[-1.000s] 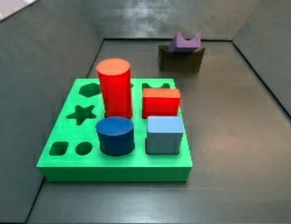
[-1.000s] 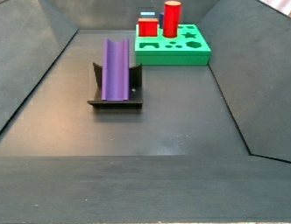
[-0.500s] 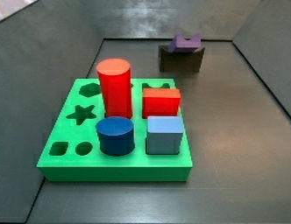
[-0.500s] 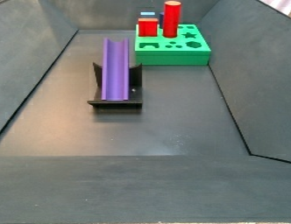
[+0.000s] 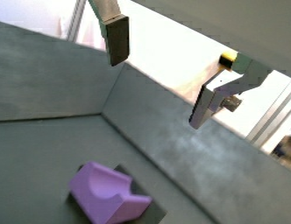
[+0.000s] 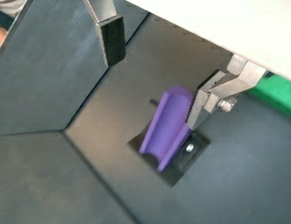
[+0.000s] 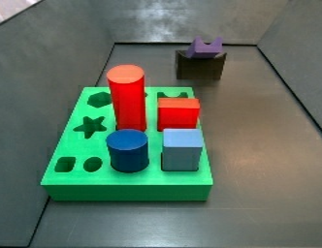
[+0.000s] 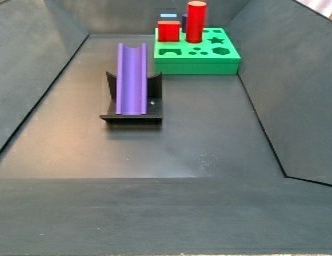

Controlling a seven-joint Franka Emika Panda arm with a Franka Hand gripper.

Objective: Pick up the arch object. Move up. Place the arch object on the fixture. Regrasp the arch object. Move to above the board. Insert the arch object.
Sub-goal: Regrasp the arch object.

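The end effector (image 6: 159, 66) hung above the worktop with its two flat silver fingers (image 5: 117, 37) spread wide and nothing between them; it showed only in both wrist views and was out of sight in both side views, so the arm's wider pose could not be told. Below it, in a wrist view, the arch object (image 6: 169, 128) lay lengthwise on the fixture (image 6: 182, 161), well apart from the finger pads. The arch object was a long, matte purple prism with a groove running along its upper side (its end face showed a shallow U-shaped notch (image 5: 107, 191)), and in a side view it rested in the dark bracket (image 8: 131, 114) with its length pointing toward the board (image 8: 198, 58). The board was a bright green square slab (image 7: 134, 177) with star, hexagon and round cut-outs, carrying a tall red cylinder (image 7: 126, 96), a red cube (image 7: 178, 111), a dark blue cylinder (image 7: 126, 150) and a light blue cube (image 7: 183, 150). The worktop (image 8: 196, 140) was plain dark grey with sloping walls.
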